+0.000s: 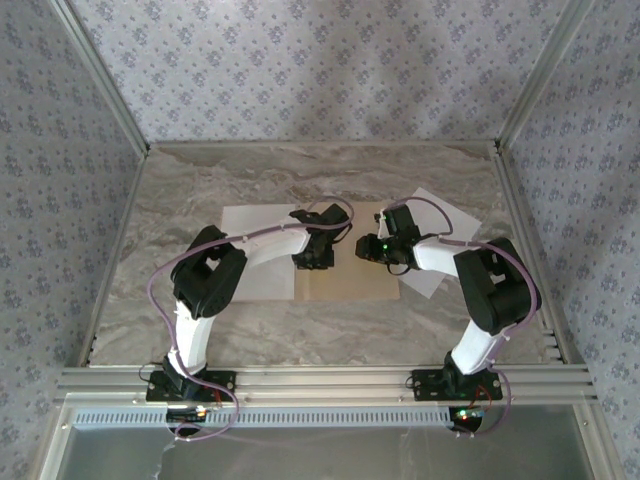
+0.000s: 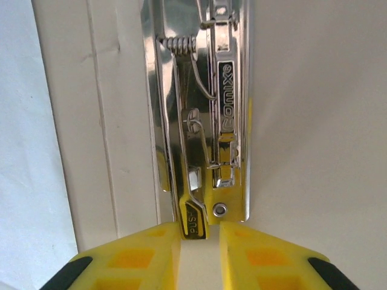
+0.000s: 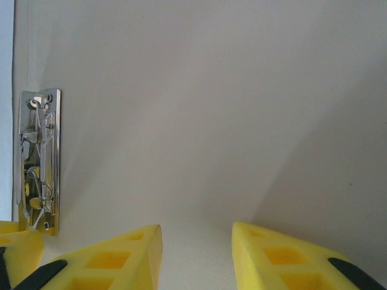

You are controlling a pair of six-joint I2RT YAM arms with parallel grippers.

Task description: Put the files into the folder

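Left hand [image 2: 200,234]: yellow fingers set close on either side of the PUSH tab of the metal clip [image 2: 227,121]; cannot tell whether it is clenched on the tab. Right hand [image 3: 196,235]: released, fingers apart with nothing between, facing a bare leaf of the folder [image 1: 350,285], which lies open in the middle of the desk [image 1: 300,175]. Left sheet [image 1: 250,225] lies at the folder's left edge; right sheet [image 1: 455,215] lies askew at its right, partly under the right arm.

From the top camera I can see the middle of the flat tan-brown cardboard folder [image 1: 350,285]. The black grippers cover parts of it, and the white robot arms [image 1: 265,243] cover parts of the two thin white paper sheets [image 1: 245,222]. In the left wrist view the shiny metal clip [image 2: 205,121] is cut by the upper edge.
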